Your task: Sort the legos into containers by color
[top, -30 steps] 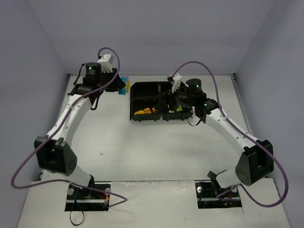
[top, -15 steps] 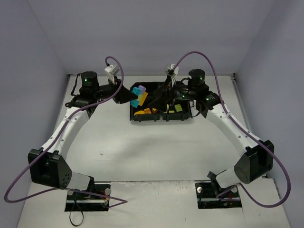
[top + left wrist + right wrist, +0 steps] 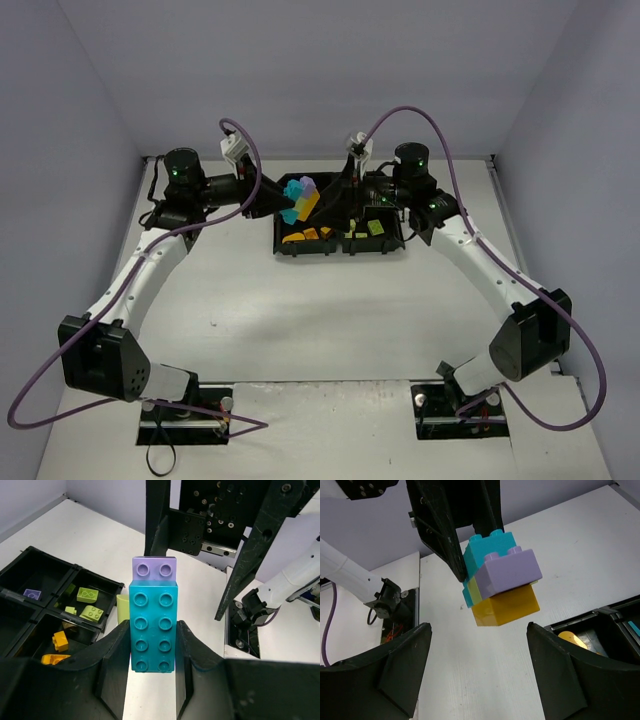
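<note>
Four-colour lego stack (image 3: pixel 501 582) in left tool (image 3: pixel 152 641), tray (image 3: pixel 47 570) part-hidden

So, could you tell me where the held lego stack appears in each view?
Top external: lego stack upper centre, at the black tray's far-left corner.
Left wrist: lego stack centre; black tray at left.
Right wrist: lego stack centre; black tray at lower right.
Shared landmark: the black tray.
</note>
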